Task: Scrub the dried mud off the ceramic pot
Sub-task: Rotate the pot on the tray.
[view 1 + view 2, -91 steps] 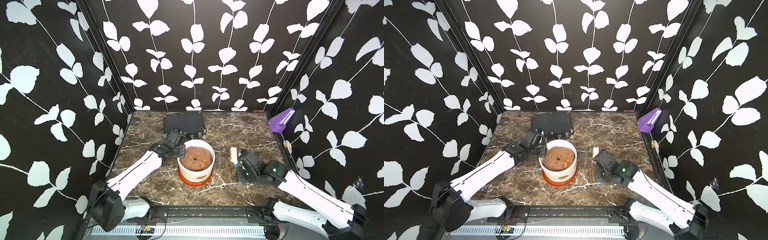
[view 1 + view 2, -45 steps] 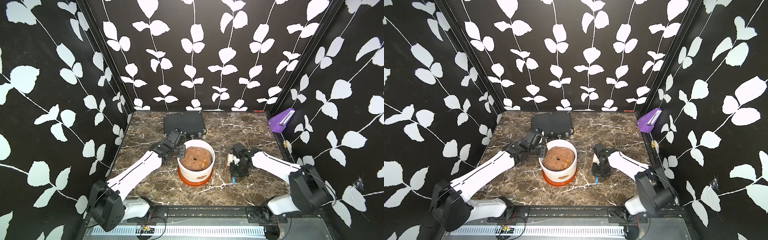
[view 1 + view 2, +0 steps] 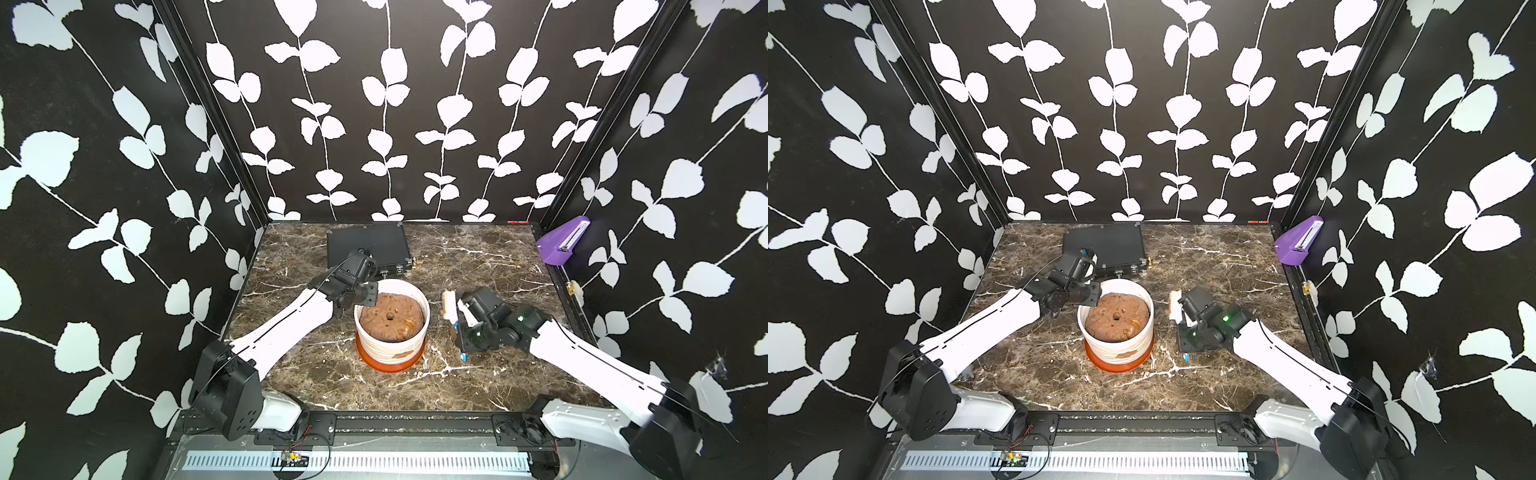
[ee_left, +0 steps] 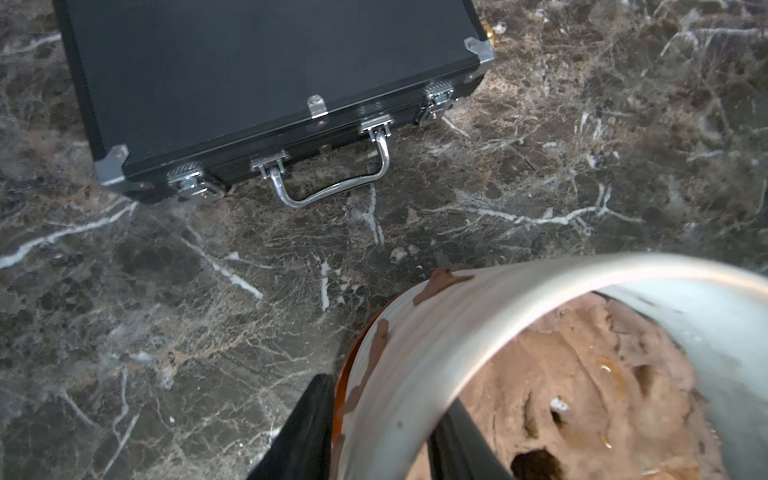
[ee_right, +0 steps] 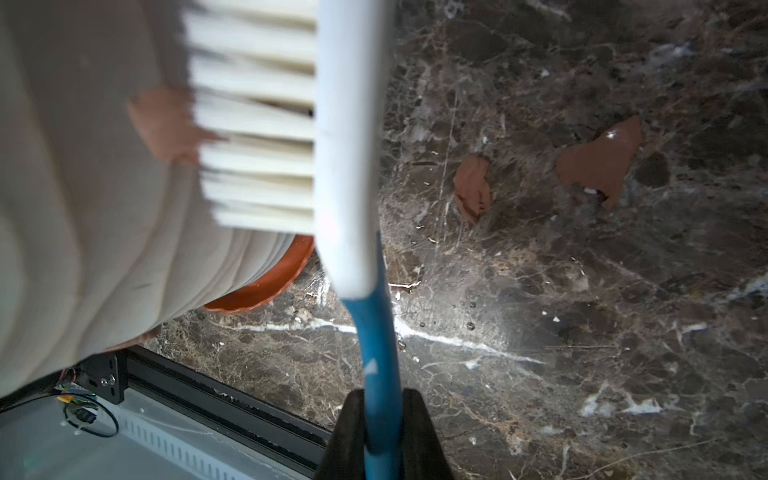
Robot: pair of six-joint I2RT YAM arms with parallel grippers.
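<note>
The white ribbed ceramic pot (image 3: pixel 390 347) (image 3: pixel 1121 345) stands mid-table on an orange saucer. Dried mud (image 3: pixel 401 355) smears its front wall; more mud (image 4: pixel 440 282) (image 5: pixel 162 124) shows in both wrist views. My left gripper (image 3: pixel 368 297) (image 4: pixel 386 392) straddles the pot's back-left rim, one finger outside, one inside, both against the wall. My right gripper (image 3: pixel 460 322) (image 5: pixel 382 399) is shut on the blue handle of a white brush (image 3: pixel 449 305) (image 5: pixel 349 124). The brush stands a little right of the pot, bristles facing its wall.
A lumpy brown mound (image 3: pixel 392 318) with a hole fills the pot. A black case (image 3: pixel 365 245) (image 4: pixel 249 70) lies behind the pot. Two loose mud flakes (image 5: pixel 471 187) (image 5: pixel 598 162) lie on the marble right of the pot. A purple holder (image 3: pixel 561 245) hangs on the right wall.
My left gripper's jaws have narrowed onto the pot's rim. My right arm swung and came back; the brush stays just right of the pot. The pot has not moved.
</note>
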